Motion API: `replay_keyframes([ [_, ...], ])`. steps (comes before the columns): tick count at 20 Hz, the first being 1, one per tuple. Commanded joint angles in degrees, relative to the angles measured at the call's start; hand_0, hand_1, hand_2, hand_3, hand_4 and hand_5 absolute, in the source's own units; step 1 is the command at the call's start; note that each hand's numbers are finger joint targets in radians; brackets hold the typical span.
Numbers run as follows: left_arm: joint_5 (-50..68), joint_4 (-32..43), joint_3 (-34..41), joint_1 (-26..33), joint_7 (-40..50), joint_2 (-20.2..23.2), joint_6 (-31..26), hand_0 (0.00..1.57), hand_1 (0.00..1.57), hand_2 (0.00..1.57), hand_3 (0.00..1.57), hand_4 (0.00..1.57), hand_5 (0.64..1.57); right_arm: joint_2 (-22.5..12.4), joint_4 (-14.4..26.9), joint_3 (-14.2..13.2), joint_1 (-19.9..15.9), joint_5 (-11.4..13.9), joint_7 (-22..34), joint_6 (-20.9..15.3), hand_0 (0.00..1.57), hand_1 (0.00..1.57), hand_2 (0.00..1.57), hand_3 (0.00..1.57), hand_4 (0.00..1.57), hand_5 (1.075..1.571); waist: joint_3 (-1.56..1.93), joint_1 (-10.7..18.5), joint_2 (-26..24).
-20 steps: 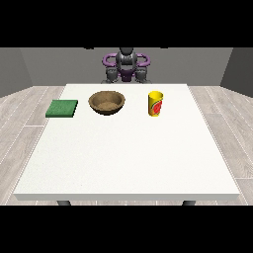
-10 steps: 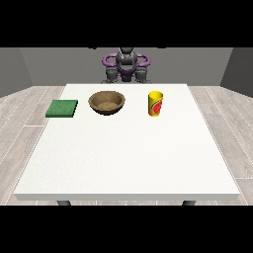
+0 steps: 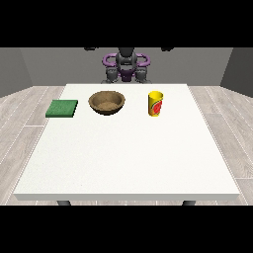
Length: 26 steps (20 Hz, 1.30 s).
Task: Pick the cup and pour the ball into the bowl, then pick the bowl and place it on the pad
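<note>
Two small dark shapes sit at the very top of the scene, above and to either side of the robot's head: the hand at the view's left [image 3: 90,49] and the hand at the view's right [image 3: 167,49]. Only a sliver of each shows, so whether their fingers are spread, pressed together or pinching anything cannot be told. Both hang high over the far side of the table, well apart from everything on it.

Below them the robot's torso [image 3: 126,66] stands behind the middle of the far edge of the white table [image 3: 128,163].

Three things stand in a row along the far part of the table. The yellow cup [image 3: 155,103], marked with red and green, stands upright right of the middle, near the far edge and closer to the right edge than the others. The ball is not visible from this view. The brown wooden bowl [image 3: 106,102] sits upright left of the cup, about opposite the robot, apart from the cup. The green pad [image 3: 62,108] lies flat near the table's left edge, close to the far left corner, beside the bowl without touching it.
</note>
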Motion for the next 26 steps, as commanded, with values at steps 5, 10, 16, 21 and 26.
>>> replay_keyframes([
  [5, -7.4, 10.6, 5.1, -8.4, -16.1, 4.4, 0.0, 0.00, 0.00, 0.00, 0.00, 0.00, 1.456, -2.5, -3.1, -5.2, -7.8, -3.9, -4.4, 6.6, 0.00, 0.00, 0.00, 0.00, 0.00, 1.569, -0.01, -6.6, 16.1],
  [10, -5.6, 20.8, 8.9, -3.7, -25.7, 6.4, -4.7, 0.00, 0.00, 0.00, 0.00, 0.00, 1.435, -4.2, -8.0, -5.3, -0.2, -4.9, -5.2, 9.2, 0.00, 0.00, 0.00, 0.00, 0.00, 1.569, -0.01, -7.0, 14.1],
  [16, -7.7, 32.7, 7.9, -4.7, -33.1, 4.8, -5.2, 0.00, 0.00, 0.00, 0.00, 0.00, 1.400, -5.5, -7.9, -11.0, -1.2, -6.3, -4.1, 11.1, 0.00, 0.00, 0.00, 0.00, 0.00, 1.567, 0.00, -5.2, 13.3],
  [21, -10.3, 44.5, 9.1, -7.9, -43.2, 5.4, -4.8, 0.00, 0.00, 0.00, 0.00, 0.00, 1.417, -6.4, -10.9, -11.7, -3.9, -6.1, 1.6, 12.3, 0.00, 0.00, 0.00, 0.00, 0.00, 1.569, -0.02, -7.0, 14.4],
  [26, -8.3, 52.1, 12.3, -9.2, -47.8, 6.4, -5.3, 0.00, 0.00, 0.00, 0.00, 0.00, 1.443, -6.3, -15.3, -11.7, 3.8, -9.3, -4.3, 16.2, 0.00, 0.00, 0.00, 0.00, 0.00, 1.567, -0.02, -10.4, 16.1],
])
